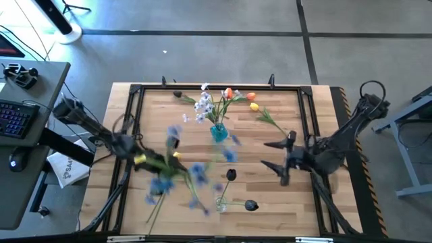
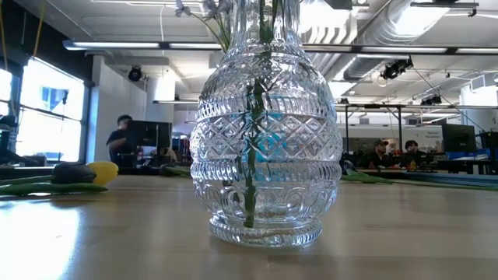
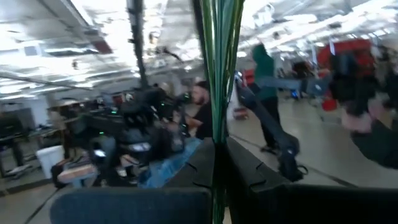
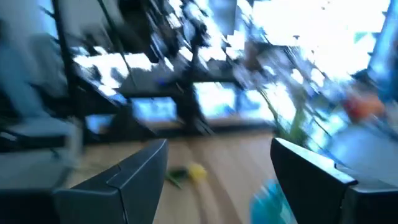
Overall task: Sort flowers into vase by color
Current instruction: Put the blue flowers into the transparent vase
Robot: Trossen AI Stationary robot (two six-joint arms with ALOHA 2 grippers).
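My left gripper [image 1: 137, 151] is shut on a bunch of blue small-blossom flowers [image 1: 177, 174] above the table's left half; the bunch is blurred. A yellow tulip shows close by it. My right gripper [image 1: 274, 156] is open and empty at the right. A blue vase [image 1: 218, 133] at the centre holds white sprays and orange tulips [image 1: 229, 93]. A clear glass vase [image 2: 264, 132] near the front edge holds one dark bud [image 1: 231, 175] by its stem. Another dark bud [image 1: 251, 205] leans out of the same vase. A yellow tulip [image 1: 254, 106] lies just right of the blue vase. My left gripper pinches several thin green stems [image 3: 218, 134] together between its two fingers [image 3: 245, 168]. The stems run on past the fingers as a tight bundle. The blossoms stand out toward the table's right and near side, clear of the table as far as I can tell.
A black frame [image 1: 135, 91] runs around the wooden table top. In the low view a dark bud [image 2: 74, 173] and a yellow tulip [image 2: 105, 171] lie on the table. A desk with a keyboard [image 1: 17, 118] stands off the left edge. People sit in the room behind.
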